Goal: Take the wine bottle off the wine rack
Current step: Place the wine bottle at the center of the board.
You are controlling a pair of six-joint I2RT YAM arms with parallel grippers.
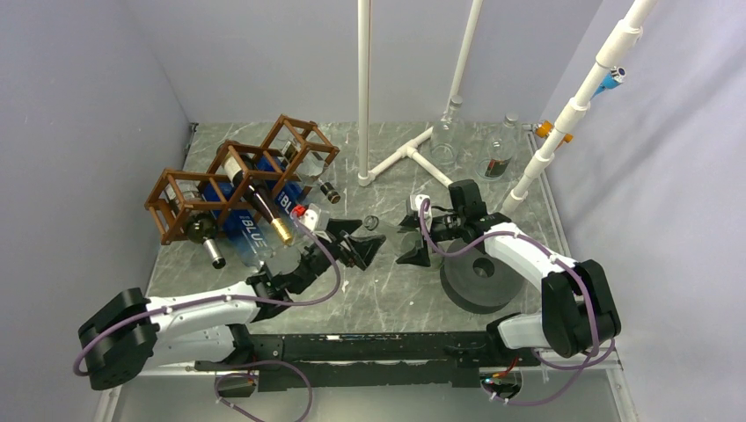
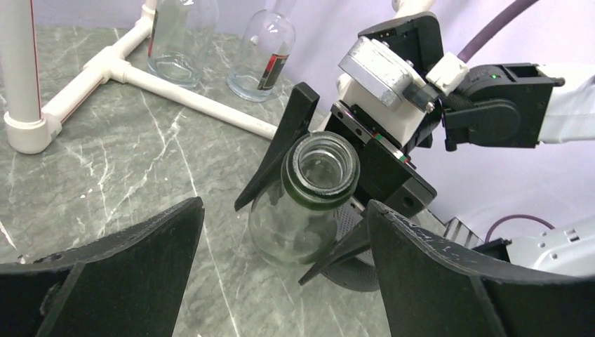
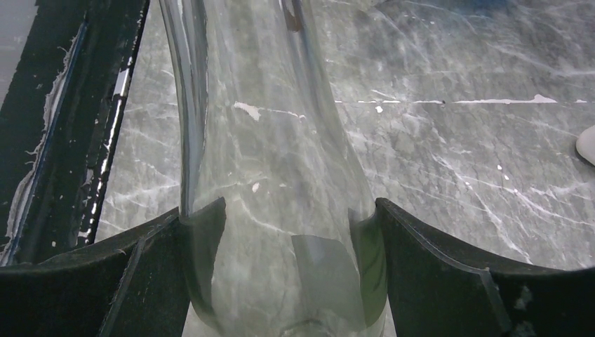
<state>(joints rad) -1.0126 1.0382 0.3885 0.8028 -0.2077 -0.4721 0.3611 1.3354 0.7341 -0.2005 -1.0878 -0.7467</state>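
1. We see our right fingers (image 3: 456,281) pinching the clear wine bottle (image 3: 281,175) near the middle of the table (image 1: 396,294), well apart from the wine rack (image 1: 237,180).
2. Our left fingers (image 2: 126,274) stand spread, empty, facing its mouth.

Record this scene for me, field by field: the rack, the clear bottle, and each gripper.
rack: back left, bottles lying in its cells
clear bottle: outside the rack, held between the two arms, mouth toward the left gripper
right gripper: shut on the clear bottle's body
left gripper: open, facing the bottle's mouth, not touching it
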